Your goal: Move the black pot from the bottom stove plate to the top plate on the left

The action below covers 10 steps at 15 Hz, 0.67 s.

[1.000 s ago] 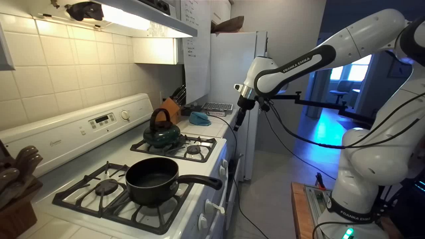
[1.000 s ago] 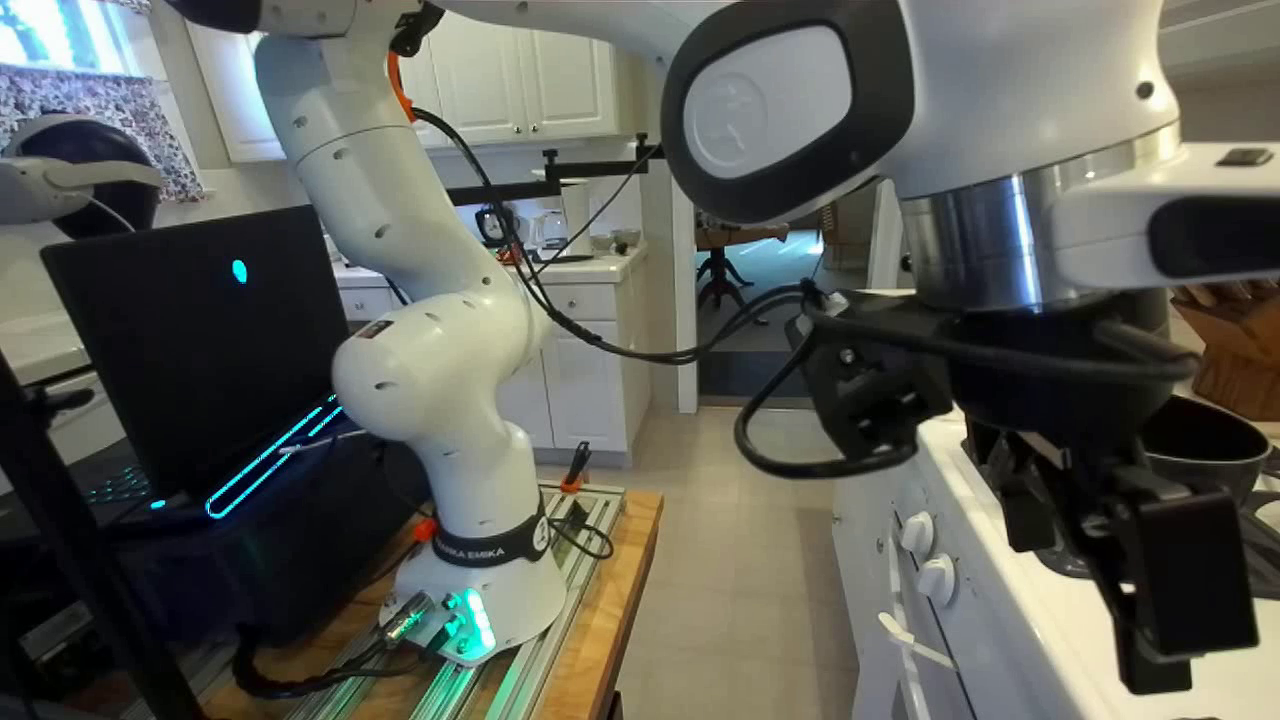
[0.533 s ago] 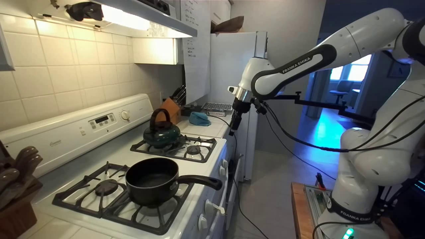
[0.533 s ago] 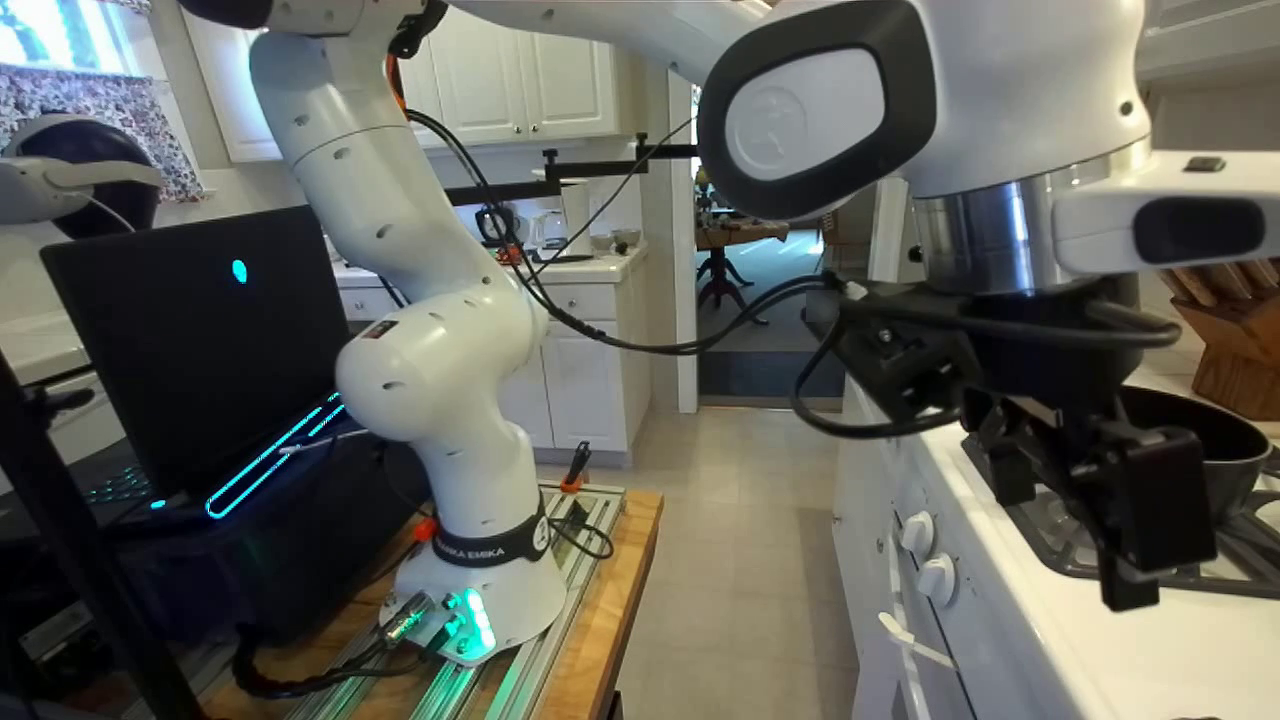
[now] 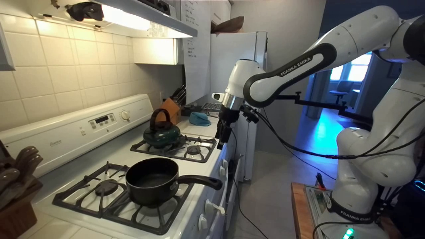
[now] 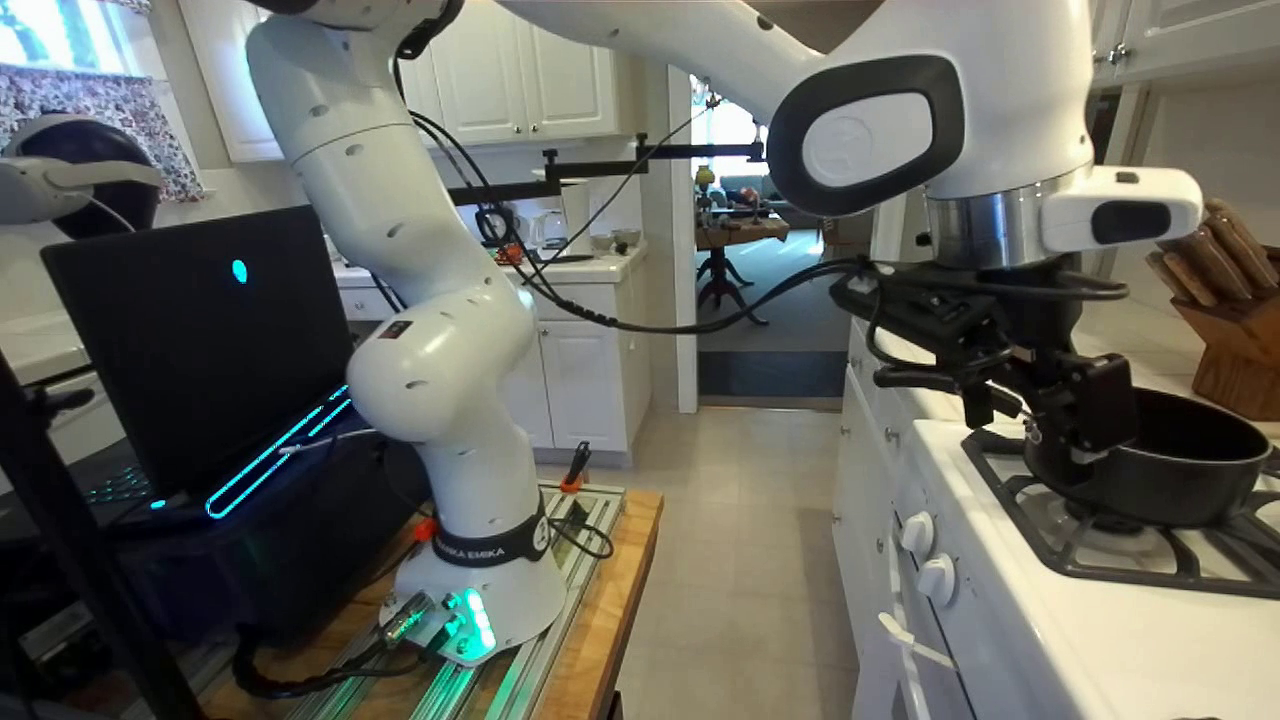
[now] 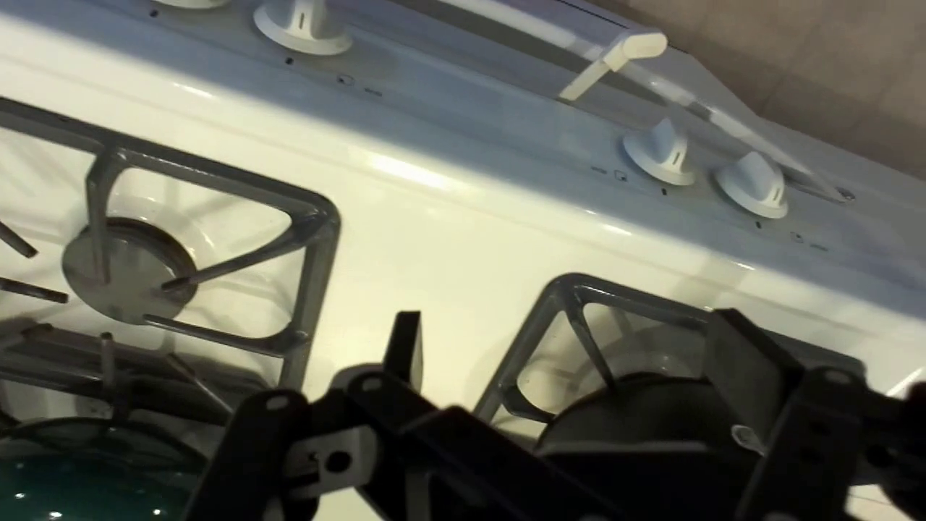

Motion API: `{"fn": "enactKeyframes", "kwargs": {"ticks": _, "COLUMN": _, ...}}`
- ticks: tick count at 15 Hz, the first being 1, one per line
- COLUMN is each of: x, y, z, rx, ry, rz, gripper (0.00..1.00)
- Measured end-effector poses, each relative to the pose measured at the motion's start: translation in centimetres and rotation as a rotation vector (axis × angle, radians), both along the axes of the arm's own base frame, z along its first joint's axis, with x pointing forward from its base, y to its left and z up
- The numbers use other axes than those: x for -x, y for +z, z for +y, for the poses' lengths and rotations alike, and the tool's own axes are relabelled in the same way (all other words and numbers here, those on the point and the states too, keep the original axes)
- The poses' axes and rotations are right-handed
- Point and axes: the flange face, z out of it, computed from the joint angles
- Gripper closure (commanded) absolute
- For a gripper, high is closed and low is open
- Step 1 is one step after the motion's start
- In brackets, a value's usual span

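Note:
The black pot point(image 5: 149, 196) sits upright on the front burner of the stove's near grate in an exterior view. Its handle point(image 5: 201, 181) sticks out over the stove's front edge. Behind the pot, the rear burner point(image 5: 106, 187) of the same grate is bare. My gripper point(image 5: 219, 142) is in the air near the stove's front edge, beyond the pot and apart from it. In the wrist view the gripper point(image 7: 566, 318) is open and empty, its fingers wide apart. The pot point(image 7: 644, 412) shows below, partly hidden by the gripper; its handle is hidden there.
A green kettle point(image 5: 162, 136) stands on the far grate point(image 5: 209, 151). The range hood point(image 5: 156, 16) hangs above the stove. A knife block point(image 5: 20, 192) stands at the near corner, another point(image 5: 172, 111) beyond the kettle. Knobs point(image 5: 202, 220) line the stove front.
My gripper has moved down and toward the stove, left in an exterior view. It stays open, and the pot has not moved.

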Motion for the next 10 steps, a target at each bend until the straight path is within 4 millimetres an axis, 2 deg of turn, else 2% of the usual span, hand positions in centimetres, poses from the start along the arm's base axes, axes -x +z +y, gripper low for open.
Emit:
{"fn": "enactKeyframes", "kwargs": {"ticks": 5, "x": -1.5, "y": -0.8, "z": 4.0, "rx": -0.04, "ry": 0.095, "rz": -0.014, "gripper": 0.0}}
{"fn": "enactKeyframes", "kwargs": {"ticks": 10, "x": -3.5, "y": -1.5, "z": 7.0, "rx": -0.1, "ry": 0.145, "rz": -0.02, "gripper": 0.0}}
